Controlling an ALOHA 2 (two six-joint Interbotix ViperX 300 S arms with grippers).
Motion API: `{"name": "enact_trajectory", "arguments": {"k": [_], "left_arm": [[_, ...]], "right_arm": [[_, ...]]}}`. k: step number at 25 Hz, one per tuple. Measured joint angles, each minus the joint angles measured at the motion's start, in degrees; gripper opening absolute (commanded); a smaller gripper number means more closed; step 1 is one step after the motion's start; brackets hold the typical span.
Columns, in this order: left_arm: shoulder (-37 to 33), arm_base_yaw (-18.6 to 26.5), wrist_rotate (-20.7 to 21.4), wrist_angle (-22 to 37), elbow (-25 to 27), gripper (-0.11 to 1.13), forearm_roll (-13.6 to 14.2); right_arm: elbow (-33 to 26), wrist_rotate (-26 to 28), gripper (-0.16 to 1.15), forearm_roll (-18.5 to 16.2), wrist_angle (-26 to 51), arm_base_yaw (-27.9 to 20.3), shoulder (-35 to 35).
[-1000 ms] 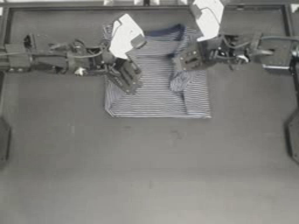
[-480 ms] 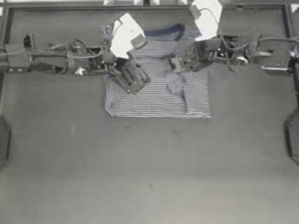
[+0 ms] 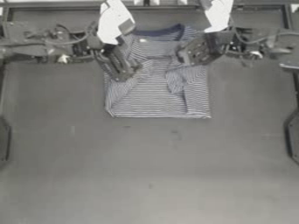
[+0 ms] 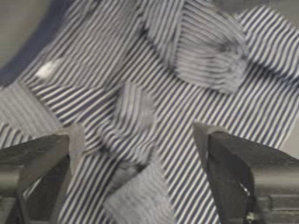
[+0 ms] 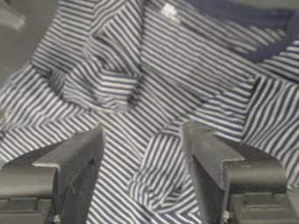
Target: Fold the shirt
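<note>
Both grippers, left gripper point(image 3: 119, 65) and right gripper point(image 3: 196, 51), rose above the shirt point(image 3: 158, 94).

shirt point(image 3: 156, 89) flat on table point(image 3: 146, 175), far half, roughly centred, collar at far edge. left gripper point(image 3: 119, 69) over shirt's left side, right gripper point(image 3: 194, 53) over its far-right part. folded-in sleeve bunch lies on shirt between them, right of centre.
</note>
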Motion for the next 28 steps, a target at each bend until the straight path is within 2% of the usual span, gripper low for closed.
{"name": "enact_trajectory", "arguments": {"k": [6,10,13,17,21,28], "left_arm": [[-2.37,-2.90,5.62,3.43,2.11,1.02,-0.09],[-4.22,-6.68,10.63,5.89,2.72,1.02,-1.05],[-4.39,-8.53,14.06,9.93,2.72,1.02,-1.23],[-4.39,-9.93,16.70,15.91,2.72,1.02,-2.02],[-4.04,-10.20,17.14,19.16,2.64,1.02,-2.11],[-0.26,-11.87,21.45,20.48,1.67,1.02,-2.11]], "right_arm": [[0.62,-3.78,0.88,-3.43,4.39,4.66,-3.87],[0.70,-11.07,0.88,-3.34,6.77,8.44,-6.59],[0.79,-18.11,0.88,-1.05,10.99,10.55,-8.26],[0.35,-27.16,0.88,4.39,18.11,11.07,-8.70],[0.09,-31.64,0.88,8.44,21.36,11.07,-8.44],[0.18,-38.06,0.89,7.65,23.38,13.71,-7.03]]}}
